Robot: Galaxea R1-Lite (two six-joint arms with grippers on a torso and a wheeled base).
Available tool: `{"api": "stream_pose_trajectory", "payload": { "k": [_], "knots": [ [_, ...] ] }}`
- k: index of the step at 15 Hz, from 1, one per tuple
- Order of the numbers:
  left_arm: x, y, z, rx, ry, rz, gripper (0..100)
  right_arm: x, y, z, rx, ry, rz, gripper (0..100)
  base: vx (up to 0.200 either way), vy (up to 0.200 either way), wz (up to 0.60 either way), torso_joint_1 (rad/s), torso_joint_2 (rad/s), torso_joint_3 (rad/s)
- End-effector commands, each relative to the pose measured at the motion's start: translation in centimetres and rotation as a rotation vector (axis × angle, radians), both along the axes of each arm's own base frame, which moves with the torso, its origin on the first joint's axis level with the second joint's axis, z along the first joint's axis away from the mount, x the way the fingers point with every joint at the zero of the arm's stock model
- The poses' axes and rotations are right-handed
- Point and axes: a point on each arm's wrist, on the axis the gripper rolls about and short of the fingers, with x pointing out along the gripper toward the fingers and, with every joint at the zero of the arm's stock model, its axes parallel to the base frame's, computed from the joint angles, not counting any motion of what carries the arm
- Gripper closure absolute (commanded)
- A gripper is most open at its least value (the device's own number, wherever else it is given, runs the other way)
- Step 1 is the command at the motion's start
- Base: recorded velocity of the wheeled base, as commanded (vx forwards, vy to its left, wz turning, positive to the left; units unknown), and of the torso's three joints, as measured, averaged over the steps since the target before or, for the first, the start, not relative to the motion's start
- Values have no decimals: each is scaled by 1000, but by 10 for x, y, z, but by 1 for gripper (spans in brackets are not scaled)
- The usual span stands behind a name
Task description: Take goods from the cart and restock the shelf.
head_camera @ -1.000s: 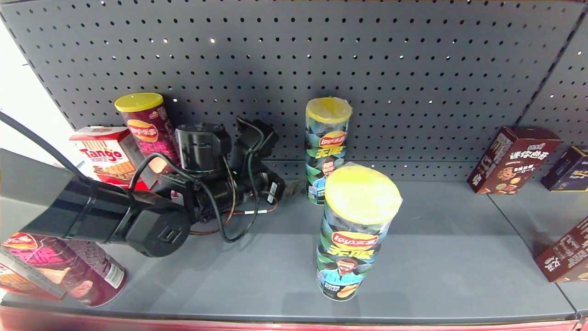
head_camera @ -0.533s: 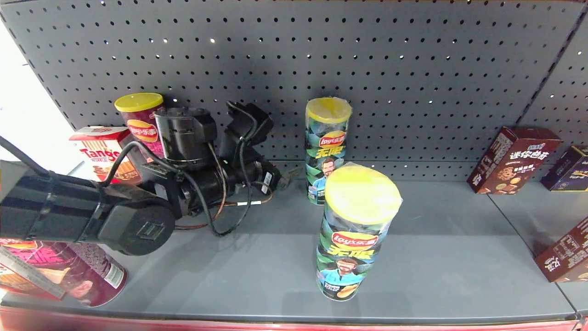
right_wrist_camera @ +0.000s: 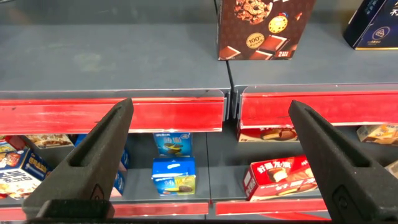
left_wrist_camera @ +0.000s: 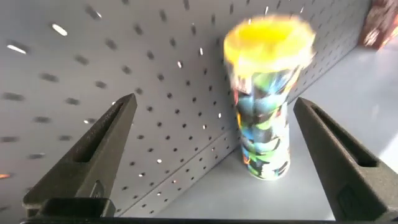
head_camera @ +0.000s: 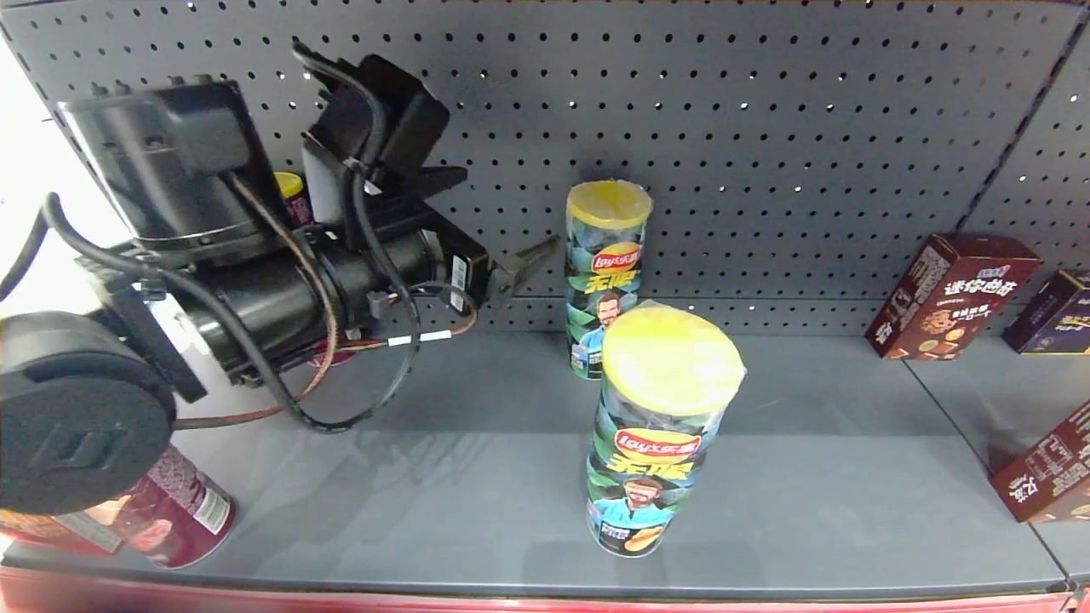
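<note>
- Head view: grey metal shelf [head_camera: 477, 502], matte deck with a perforated back panel [head_camera: 766, 128].
- Black, cabled left arm [head_camera: 281, 289] spans the upper left above the deck, pointing right. The left gripper [head_camera: 530, 257] is spread and empty, just left of the rear chip can [head_camera: 605, 281].
- Front chip can [head_camera: 651, 443], centre, is an upright cylinder with a yellow lid; the rear chip can matches it and stands by the panel.
- Brown boxes [head_camera: 949, 294] at the right edge.
- Left wrist view: rear chip can [left_wrist_camera: 264, 106] beyond the fingers, untouched.
- Right wrist view: right gripper [right_wrist_camera: 209, 107] spread, empty, facing red-edged lower shelves [right_wrist_camera: 168, 115].
</note>
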Motion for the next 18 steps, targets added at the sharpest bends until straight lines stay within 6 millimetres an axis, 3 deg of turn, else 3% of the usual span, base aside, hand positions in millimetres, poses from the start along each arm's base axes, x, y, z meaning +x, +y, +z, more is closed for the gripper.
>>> {"api": "stream_pose_trajectory", "payload": {
  "k": [1, 4, 5, 7, 9, 10, 12, 13, 14, 15, 16, 17, 18],
  "knots": [
    [-45, 21, 19, -43, -51, -26, 0, 0, 0, 0, 0, 1, 1, 0, 0, 0, 0, 0, 0, 0],
    [-101, 42, 19, -97, -62, -86, 0, 0, 0, 0, 0, 0, 1, 0, 0, 0, 0, 0, 0, 0],
    [-128, 57, 18, -119, -84, -100, 0, 0, 0, 0, 0, 1, 1, 0, 0, 0, 0, 0, 0, 0],
    [-155, 76, 19, -137, -103, -85, 0, 0, 0, 0, 0, 1, 1, 0, 0, 0, 0, 0, 0, 0],
    [-204, 114, 21, -146, -116, -86, 0, 0, 0, 0, 0, 1, 1, 0, 0, 0, 0, 0, 0, 0],
    [-229, 134, 13, -140, -103, -75, 0, 0, 0, 0, 0, 0, 1, 0, 0, 0, 0, 0, 0, 0],
    [-272, 165, -20, -139, -66, -6, 0, 0, 0, 0, 0, 1, 1, 0, 0, 0, 0, 0, 0, 0],
    [-282, 169, -39, -158, -57, 81, 0, 0, 0, 0, 0, 0, 1, 0, 0, 0, 0, 0, 0, 0],
    [-282, 169, -39, -158, -57, 81, 0, 0, 0, 0, 0, 0, 1, 0, 0, 0, 0, 0, 0, 0],
    [-291, 162, -78, -180, -52, 313, 0, 0, 0, 0, 0, 0, 1, 0, 0, 0, 0, 0, 0, 0],
    [-291, 162, -80, -181, -52, 319, 0, 0, 0, 0, 0, 0, 1, 0, 0, 0, 0, 0, 0, 0],
    [-285, 155, -119, -191, -99, 392, 0, 0, 0, 0, 0, 0, 1, 0, 0, 0, 0, 0, 0, 0],
    [-280, 154, -138, -189, -120, 391, 0, 0, 0, 0, 0, 0, 1, 0, 0, 0, 0, 0, 0, 0]
  ]
}}
